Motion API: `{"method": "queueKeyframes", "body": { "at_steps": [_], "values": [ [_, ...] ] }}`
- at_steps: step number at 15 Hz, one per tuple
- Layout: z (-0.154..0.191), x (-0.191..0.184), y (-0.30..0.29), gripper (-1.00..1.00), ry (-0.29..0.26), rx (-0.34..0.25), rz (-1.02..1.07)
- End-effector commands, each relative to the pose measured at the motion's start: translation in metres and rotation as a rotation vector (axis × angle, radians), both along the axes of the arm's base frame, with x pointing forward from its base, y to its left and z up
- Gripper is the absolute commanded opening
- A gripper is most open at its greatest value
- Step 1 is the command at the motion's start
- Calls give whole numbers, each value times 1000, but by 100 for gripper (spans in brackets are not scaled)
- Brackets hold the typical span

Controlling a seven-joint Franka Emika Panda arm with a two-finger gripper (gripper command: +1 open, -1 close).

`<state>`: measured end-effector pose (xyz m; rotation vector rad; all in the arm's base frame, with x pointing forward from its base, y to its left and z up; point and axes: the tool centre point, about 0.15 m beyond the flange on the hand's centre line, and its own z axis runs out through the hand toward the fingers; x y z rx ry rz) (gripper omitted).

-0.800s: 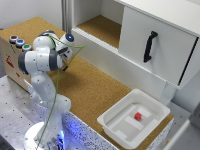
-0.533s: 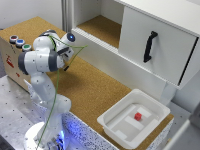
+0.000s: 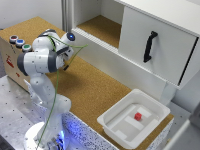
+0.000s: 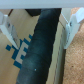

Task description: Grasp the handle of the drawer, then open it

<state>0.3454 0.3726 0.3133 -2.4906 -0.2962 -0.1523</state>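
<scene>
- Handle [image 3: 149, 46] sits at left in the exterior view, on the wooden drawer front; the arm [image 3: 42, 60] is folded up at left of frame, with the gripper already around the handle, so the coming move is to close on it.
- Gripper [image 4: 39, 35]: the wrist view shows its two pale fingers [image 4: 9, 29] spread wide, holding nothing. In the exterior view it is too hidden among the wrist links to place exactly.
- Long axis of the handle runs close to vertical in the wrist view, tilted slightly, so I judge the fingers must close across the bar from its two sides.
- Handle material: dark, matte-looking bar, standing proud of the panel, which should leave room behind for a finger.
- Drawer front: flat, smooth, wooden, boxy, and flush shut as far as I can tell.
- Cork surface [image 3: 95, 85] is brown and speckled.
- Wrist view is filled by a thick black handle bar [image 4: 40, 50] over a wooden face with blue pixel-like marks; this is the drawer's handle, between the fingers.
- Shallow white plastic tray [image 3: 117, 117] with a small red cube [image 3: 137, 116] sits lower right, well away from the drawer.
</scene>
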Motion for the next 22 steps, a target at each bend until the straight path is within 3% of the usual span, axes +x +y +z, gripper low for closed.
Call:
{"method": "queueKeyframes", "body": {
  "at_steps": [1,14,19,20,22],
  "values": [
    [6,-22,35,-100,5,-35,-39],
    [4,-23,-5,-100,-15,-44,-94],
    [-22,-19,-27,-100,-2,64,-182],
    [-26,-17,-30,-100,-7,41,-175],
    [-38,-9,-48,-100,-18,73,-181]
  ]
}}
